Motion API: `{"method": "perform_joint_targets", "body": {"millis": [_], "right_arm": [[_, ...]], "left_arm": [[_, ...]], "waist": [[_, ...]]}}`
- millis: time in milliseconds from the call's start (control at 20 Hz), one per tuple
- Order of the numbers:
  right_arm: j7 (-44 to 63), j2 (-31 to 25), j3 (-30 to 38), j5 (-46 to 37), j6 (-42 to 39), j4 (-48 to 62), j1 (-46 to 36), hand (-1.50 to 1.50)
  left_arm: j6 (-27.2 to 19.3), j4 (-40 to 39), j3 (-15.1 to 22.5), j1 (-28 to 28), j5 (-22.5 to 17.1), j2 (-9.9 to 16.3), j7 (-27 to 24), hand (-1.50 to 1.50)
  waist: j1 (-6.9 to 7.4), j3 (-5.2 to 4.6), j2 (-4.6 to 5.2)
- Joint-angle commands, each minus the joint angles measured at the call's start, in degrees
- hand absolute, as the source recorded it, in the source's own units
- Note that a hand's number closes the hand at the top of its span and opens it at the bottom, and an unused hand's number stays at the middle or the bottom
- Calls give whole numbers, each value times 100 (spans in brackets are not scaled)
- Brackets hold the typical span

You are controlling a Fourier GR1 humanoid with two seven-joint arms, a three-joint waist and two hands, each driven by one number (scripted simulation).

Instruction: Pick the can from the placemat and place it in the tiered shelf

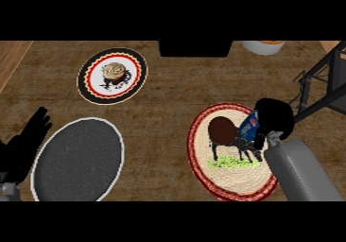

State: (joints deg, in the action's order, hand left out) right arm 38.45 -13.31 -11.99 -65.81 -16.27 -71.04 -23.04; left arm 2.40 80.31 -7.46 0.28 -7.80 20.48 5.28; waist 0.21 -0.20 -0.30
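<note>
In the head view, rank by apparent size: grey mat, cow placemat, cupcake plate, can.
1. Grey mat and cow placemat: too alike to separate.
2. Cupcake plate.
3. Can, partly hidden by the right hand.

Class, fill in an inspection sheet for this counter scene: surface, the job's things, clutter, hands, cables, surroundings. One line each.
Surface: brown wooden counter.
Job's things: blue can over the round red-rimmed placemat; dark tiered shelf at the right edge.
Clutter: cupcake on a black-rimmed plate; dark grey plate; a white object at the top edge.
Hands: right hand curled round the can; left hand open, resting at the left edge.
Cables: nothing seen.
Surroundings: dark block at the top edge.
</note>
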Motion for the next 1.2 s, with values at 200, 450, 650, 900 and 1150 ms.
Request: {"method": "perform_joint_targets", "body": {"millis": [200, 450, 650, 900, 1150], "right_arm": [[-1658, -969, 526, 877, 369, -1693, 1310, 150], [-2195, -1446, 1104, 1405, 400, -2853, 2224, 150], [-2025, -1623, 1828, 2172, -209, -4027, 2425, 150], [-1647, -1469, 2894, 3416, -728, -5152, 2827, 150], [-953, -1121, 3949, 4894, -1128, -6107, 2961, 150]], "left_arm": [[22, 81, -129, 214, 0, -36, -26, 0], [29, 425, -77, 144, 31, -6, 386, 0], [-102, 3, -89, 225, 172, -258, -122, 0], [-76, 504, -62, 443, 108, -241, 263, 0], [56, 384, -309, 493, 12, -83, 75, 0]], "waist": [[-159, 20, -12], [-118, 20, 0], [-177, 12, -5], [-206, 14, -33], [-241, 11, -41]]}}
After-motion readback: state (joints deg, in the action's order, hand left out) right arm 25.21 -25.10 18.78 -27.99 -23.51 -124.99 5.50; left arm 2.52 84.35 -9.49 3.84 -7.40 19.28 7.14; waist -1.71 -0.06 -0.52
